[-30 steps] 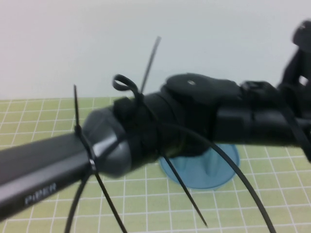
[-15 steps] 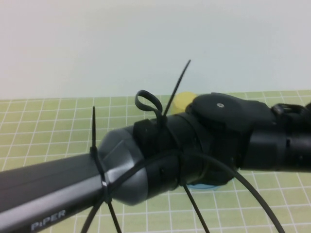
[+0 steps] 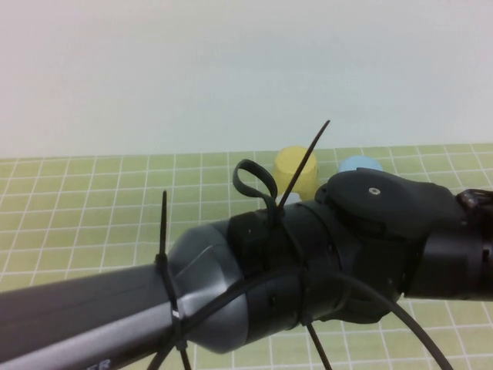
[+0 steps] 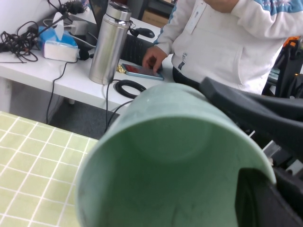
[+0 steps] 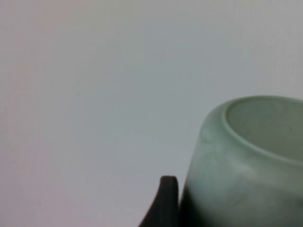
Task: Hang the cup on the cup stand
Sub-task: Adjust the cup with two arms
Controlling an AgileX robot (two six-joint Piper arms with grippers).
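Note:
The cup (image 4: 170, 156), pale sage green, fills the left wrist view with its mouth toward the camera. My left gripper (image 4: 263, 161) is shut on its rim wall, with one black finger (image 4: 255, 198) inside and the other outside. In the right wrist view the cup (image 5: 236, 156) shows its recessed base against a plain white wall. My right gripper (image 5: 255, 208) is open around it, and one fingertip (image 5: 168, 189) stands just beside the cup's wall. The cup stand is hidden behind my left arm (image 3: 254, 285) in the high view. Neither gripper shows there.
A yellow cup (image 3: 296, 171) and a light blue cup (image 3: 360, 164) stand upside down at the back of the green grid mat (image 3: 92, 200). My left arm, with loose cable ties, crosses the mat from the near left to the right edge.
My left arm has shifted right and lower in the high view. It now covers the blue stand and uncovers the yellow and light blue cups. The right arm has left the top right corner.

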